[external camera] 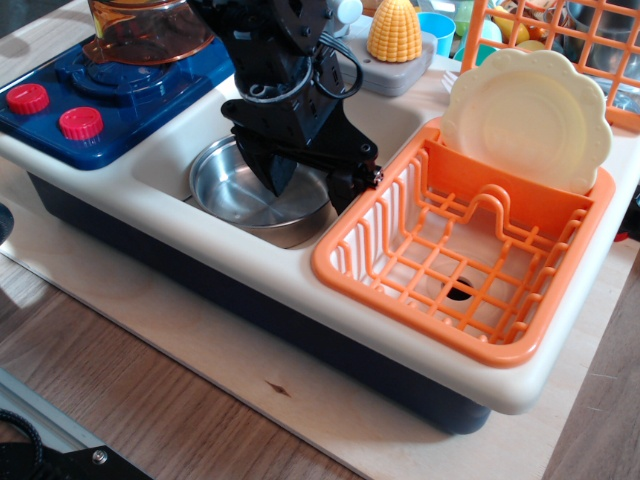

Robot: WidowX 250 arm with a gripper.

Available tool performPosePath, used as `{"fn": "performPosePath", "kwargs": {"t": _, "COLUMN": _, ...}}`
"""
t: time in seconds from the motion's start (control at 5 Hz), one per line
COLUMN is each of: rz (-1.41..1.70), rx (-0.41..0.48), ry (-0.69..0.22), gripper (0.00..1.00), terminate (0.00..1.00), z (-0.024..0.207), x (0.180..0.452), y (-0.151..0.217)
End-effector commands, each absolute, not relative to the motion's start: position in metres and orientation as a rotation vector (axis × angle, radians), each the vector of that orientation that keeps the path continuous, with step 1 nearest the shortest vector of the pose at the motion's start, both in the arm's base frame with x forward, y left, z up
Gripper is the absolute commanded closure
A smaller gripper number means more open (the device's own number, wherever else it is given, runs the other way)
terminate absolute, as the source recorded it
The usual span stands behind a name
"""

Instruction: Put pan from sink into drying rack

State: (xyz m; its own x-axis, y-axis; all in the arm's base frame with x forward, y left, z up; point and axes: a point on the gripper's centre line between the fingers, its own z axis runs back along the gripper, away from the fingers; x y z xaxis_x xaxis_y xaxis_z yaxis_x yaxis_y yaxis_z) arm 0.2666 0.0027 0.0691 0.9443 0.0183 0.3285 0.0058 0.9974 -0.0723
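Pan (235,185): 1 (in sink (170,160)); drying rack (455,262): 1; hand (310,185): 1, spread astride pan rim

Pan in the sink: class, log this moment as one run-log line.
pan: in sink, not lifted | gripper: open, straddling pan's right rim | drying rack: no pan, plate at back

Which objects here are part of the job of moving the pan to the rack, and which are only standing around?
Part of the job:
pan
sink
drying rack
gripper, lowered with jaws apart over the pan's right rim

Only standing around:
cream plate, leaning in the rack
toy corn
red knobs
blue stove
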Motion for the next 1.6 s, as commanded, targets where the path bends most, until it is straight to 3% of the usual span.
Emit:
{"fn": "performPosePath", "kwargs": {"t": 0.0, "rz": -0.008, "rx": -0.105, "ry": -0.29, "gripper": 1.0, "terminate": 0.0, "z": 0.052, "x": 0.264, "y": 0.006}}
{"fn": "performPosePath", "kwargs": {"t": 0.4, "rz": -0.015, "rx": -0.136, "ry": -0.268, "gripper": 1.0, "terminate": 0.0, "z": 0.055, "x": 0.269, "y": 0.013}}
{"fn": "performPosePath", "kwargs": {"t": 0.6, "rz": -0.012, "rx": -0.12, "ry": -0.224, "gripper": 1.0, "terminate": 0.0, "z": 0.076, "x": 0.274, "y": 0.014}}
{"fn": "performPosePath", "kwargs": {"t": 1.0, "rz": 0.041, "rx": -0.009, "ry": -0.121, "gripper": 1.0, "terminate": 0.0, "z": 0.146, "x": 0.284, "y": 0.006}}
{"fn": "performPosePath", "kwargs": {"t": 1.2, "rz": 0.089, "rx": 0.025, "ry": -0.074, "gripper": 1.0, "terminate": 0.0, "z": 0.181, "x": 0.29, "y": -0.008}}
{"fn": "performPosePath", "kwargs": {"t": 1.4, "rz": 0.169, "rx": 0.018, "ry": -0.063, "gripper": 1.0, "terminate": 0.0, "z": 0.198, "x": 0.289, "y": -0.035}}
